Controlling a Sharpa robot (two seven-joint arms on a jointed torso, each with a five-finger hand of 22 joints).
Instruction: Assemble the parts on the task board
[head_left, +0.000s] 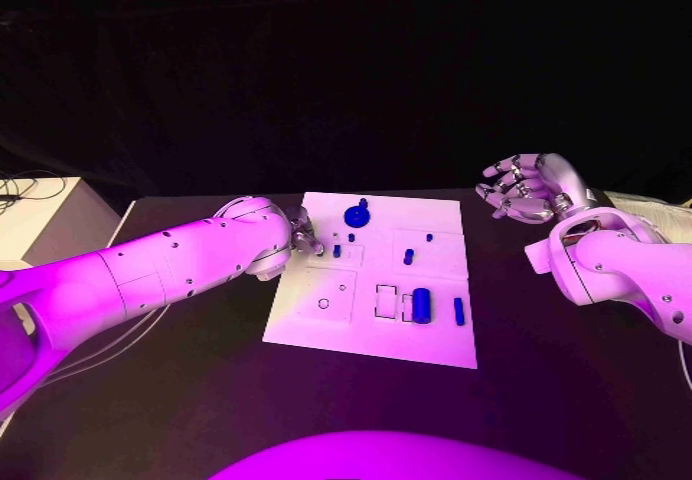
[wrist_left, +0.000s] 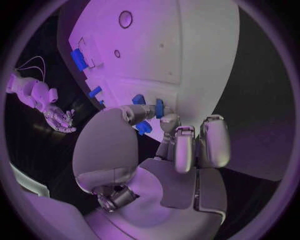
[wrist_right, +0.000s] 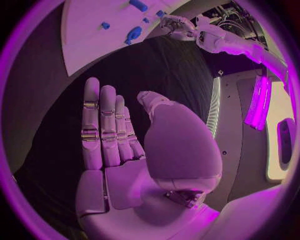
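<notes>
**Left hand working at the board's edge, right hand idling beside it**

The left hand (head_left: 299, 240) is reaching over the far-left part of the task board (head_left: 433, 345), its fingers (wrist_left: 177, 131) curling down onto the white plate. In the left wrist view the fingertips are sitting right among a few small blue parts (wrist_left: 139, 99), touching or nearly touching them, but I cannot tell whether the hand is actually pinching one or just pressing beside it. From above, a small blue peg (head_left: 338, 251) is standing just beside that hand.

The right hand (head_left: 528, 187) is hovering well off the board's far-right corner, palm turned sideways, fingers slightly curled, gripping nothing. Its own wrist view is showing the fingers (wrist_right: 100, 125) lined up side by side with the thumb apart and a dark background behind them.

Moving outward across the board, a round-headed blue part (head_left: 356, 213) is sitting near the far edge, between the two hands. Two small blue pieces (head_left: 410, 256) are lying around the middle of the plate. Toward the near edge a larger blue block (head_left: 421, 305) is lying next to a dark-outlined rectangular recess (head_left: 387, 301), with a slim blue bar (head_left: 459, 310) just to its right. A small ring-shaped mark (head_left: 323, 303) is showing on the left portion of the plate.

I am not making out any readable lettering, brand or label on the board or the parts.

The black table (head_left: 577, 380) is spreading out around the board.
</notes>
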